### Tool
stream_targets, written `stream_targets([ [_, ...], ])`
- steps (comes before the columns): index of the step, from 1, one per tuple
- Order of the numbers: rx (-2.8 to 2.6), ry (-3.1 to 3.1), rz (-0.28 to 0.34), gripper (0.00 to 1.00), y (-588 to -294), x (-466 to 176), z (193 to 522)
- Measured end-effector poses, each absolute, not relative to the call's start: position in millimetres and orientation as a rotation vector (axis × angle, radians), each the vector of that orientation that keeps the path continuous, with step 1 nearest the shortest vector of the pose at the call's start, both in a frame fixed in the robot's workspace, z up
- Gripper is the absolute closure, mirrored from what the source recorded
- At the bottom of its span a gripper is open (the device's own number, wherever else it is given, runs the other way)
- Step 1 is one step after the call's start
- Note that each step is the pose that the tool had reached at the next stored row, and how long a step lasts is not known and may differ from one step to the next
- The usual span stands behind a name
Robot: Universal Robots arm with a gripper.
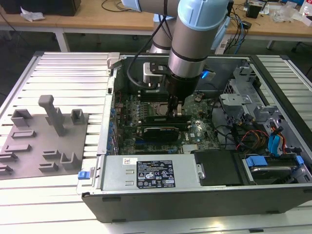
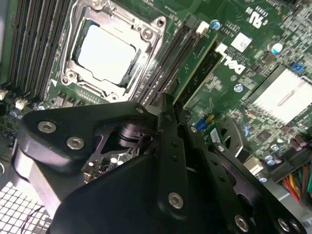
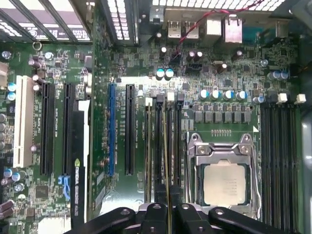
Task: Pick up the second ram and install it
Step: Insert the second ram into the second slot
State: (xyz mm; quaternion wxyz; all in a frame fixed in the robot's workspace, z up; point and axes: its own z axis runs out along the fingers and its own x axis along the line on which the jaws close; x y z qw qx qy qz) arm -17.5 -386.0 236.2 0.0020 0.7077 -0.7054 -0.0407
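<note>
Jaws pinch 1 second ram edge-on over slots.

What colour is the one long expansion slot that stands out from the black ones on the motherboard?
Blue; the long blue expansion slot shows best in the first wrist view.

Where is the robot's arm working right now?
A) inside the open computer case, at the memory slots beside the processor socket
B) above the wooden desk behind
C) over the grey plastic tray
A: the gripper reaches down into the open black computer case, beside the square metal processor socket.
</note>
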Motion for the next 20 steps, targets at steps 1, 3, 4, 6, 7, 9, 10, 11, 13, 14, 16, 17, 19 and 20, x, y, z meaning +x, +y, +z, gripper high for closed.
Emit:
stream_targets([
  [1,2.22,-2.213,-0.128,0.86,-385.6,-19.0,236.0],
  [3,2.217,-2.217,-0.128,0.86,-384.3,-21.9,235.3],
  [4,2.209,-2.224,-0.128,0.86,-384.2,-22.9,234.9],
  [6,2.188,-2.244,-0.125,0.86,-384.2,-23.0,233.6],
  [7,2.18,-2.252,-0.124,0.86,-384.2,-23.1,233.3],
  [9,2.179,-2.253,-0.124,0.86,-384.2,-23.2,232.7],
  [10,2.179,-2.253,-0.124,0.86,-384.2,-23.2,231.9],
  [11,2.179,-2.253,-0.124,0.86,-384.1,-23.3,231.2],
  [13,2.181,-2.254,-0.128,0.86,-383.5,-23.8,230.5],
  [14,2.182,-2.254,-0.129,0.86,-383.5,-23.9,230.2],
  [16,2.182,-2.255,-0.13,0.86,-383.4,-24.0,229.1],
  [17,2.182,-2.255,-0.129,0.86,-383.5,-24.1,228.4],
  [19,2.182,-2.254,-0.129,0.86,-383.5,-24.1,227.1],
  [20,2.182,-2.254,-0.129,0.86,-383.5,-24.1,227.0],
])
